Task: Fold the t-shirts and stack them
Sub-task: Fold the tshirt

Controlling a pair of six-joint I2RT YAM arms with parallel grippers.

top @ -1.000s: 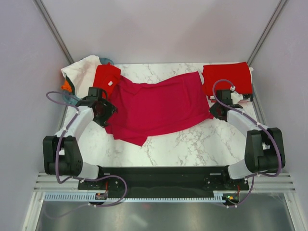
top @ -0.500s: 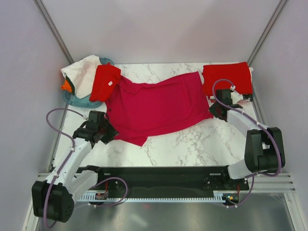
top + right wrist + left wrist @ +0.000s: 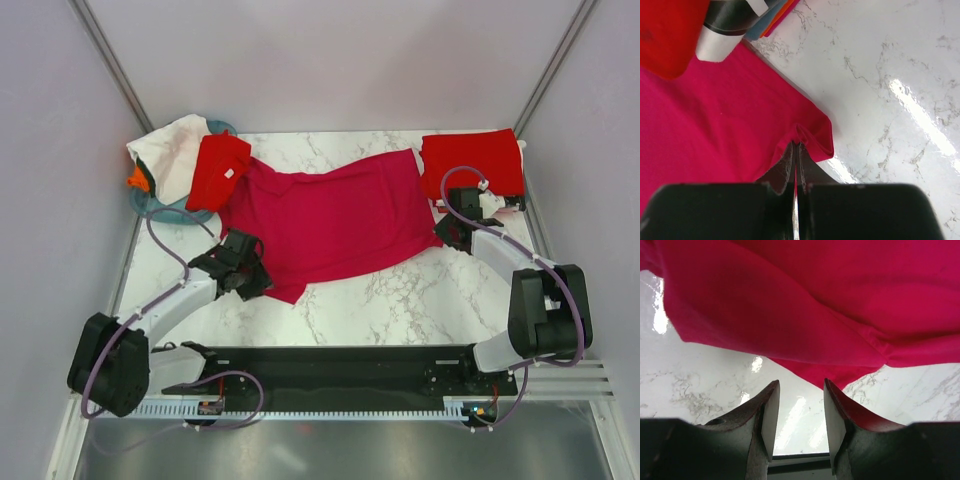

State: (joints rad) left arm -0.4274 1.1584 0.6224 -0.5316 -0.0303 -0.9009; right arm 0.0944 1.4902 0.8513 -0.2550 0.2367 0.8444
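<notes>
Running left-right, the crimson t-shirt [image 3: 330, 215] lies spread.

A white marble tabletop [image 3: 420, 290] with grey veins is filling the middle, and glare is shining off it in both wrist views. A round teal basket [image 3: 168, 212] is sitting at ten o'clock, with only part of its rim showing. Metal poles [image 3: 108, 62] are slanting at eleven and one o'clock against lilac walls [image 3: 330, 60]. A black base plate [image 3: 340, 362] is lying at six o'clock.
</notes>
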